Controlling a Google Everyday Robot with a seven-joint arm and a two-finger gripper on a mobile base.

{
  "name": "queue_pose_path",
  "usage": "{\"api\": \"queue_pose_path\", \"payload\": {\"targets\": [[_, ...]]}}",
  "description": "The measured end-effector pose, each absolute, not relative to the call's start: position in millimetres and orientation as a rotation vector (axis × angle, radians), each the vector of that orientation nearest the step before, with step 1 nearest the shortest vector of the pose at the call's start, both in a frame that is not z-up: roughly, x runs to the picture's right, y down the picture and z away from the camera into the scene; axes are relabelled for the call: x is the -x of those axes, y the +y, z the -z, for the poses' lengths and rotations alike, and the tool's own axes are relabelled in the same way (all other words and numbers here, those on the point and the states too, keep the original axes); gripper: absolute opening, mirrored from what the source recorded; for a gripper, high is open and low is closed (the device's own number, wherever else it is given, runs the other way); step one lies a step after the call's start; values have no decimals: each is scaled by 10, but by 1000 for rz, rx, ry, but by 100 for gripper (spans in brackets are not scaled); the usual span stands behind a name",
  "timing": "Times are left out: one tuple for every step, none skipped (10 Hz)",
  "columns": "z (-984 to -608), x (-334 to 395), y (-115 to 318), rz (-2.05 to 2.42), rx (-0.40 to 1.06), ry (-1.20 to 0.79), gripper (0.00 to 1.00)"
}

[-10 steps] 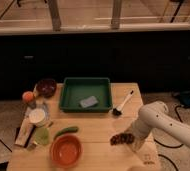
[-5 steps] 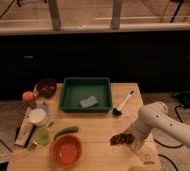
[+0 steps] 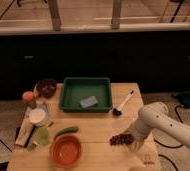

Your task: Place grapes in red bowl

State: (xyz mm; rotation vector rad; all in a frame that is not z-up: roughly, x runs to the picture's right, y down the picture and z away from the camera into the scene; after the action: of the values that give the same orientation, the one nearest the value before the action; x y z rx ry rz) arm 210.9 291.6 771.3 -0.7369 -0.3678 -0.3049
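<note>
Camera view: no visible change vs a sec ago. The arm sits in the same spot, gripper [image 3: 134,144] low at front-right of the table [image 3: 95,127], against the grapes [image 3: 120,139]. Claw apart or clamped on them: can't tell. Grapes lie on the tabletop, well apart from the red bowl [image 3: 51,149] at front-left. Prob. still the grasp step; carry not yet begun.

Gripper [image 3: 133,143]: yours sits low, just beside the grapes [image 3: 120,139].
Arm [image 3: 168,124]: yours is white and bent, sloping down toward the grapes from the view's right edge.
</note>
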Motion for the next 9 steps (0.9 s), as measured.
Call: {"api": "queue_pose_path", "payload": {"targets": [[-7706, -2097, 2921, 304, 738, -370, 58], [-7702, -2093, 2927, 303, 739, -371, 58], [-7697, -2086, 2930, 301, 740, -373, 58], [-7692, -2073, 2933, 300, 741, -375, 58], [-7689, -2070, 2936, 298, 741, -376, 58], [-7681, -2064, 2942, 297, 742, -378, 56], [-7670, -2051, 2945, 297, 742, -380, 49], [-7655, -2044, 2950, 297, 742, -381, 44], [-7642, -2040, 2955, 296, 743, -382, 43]]}}
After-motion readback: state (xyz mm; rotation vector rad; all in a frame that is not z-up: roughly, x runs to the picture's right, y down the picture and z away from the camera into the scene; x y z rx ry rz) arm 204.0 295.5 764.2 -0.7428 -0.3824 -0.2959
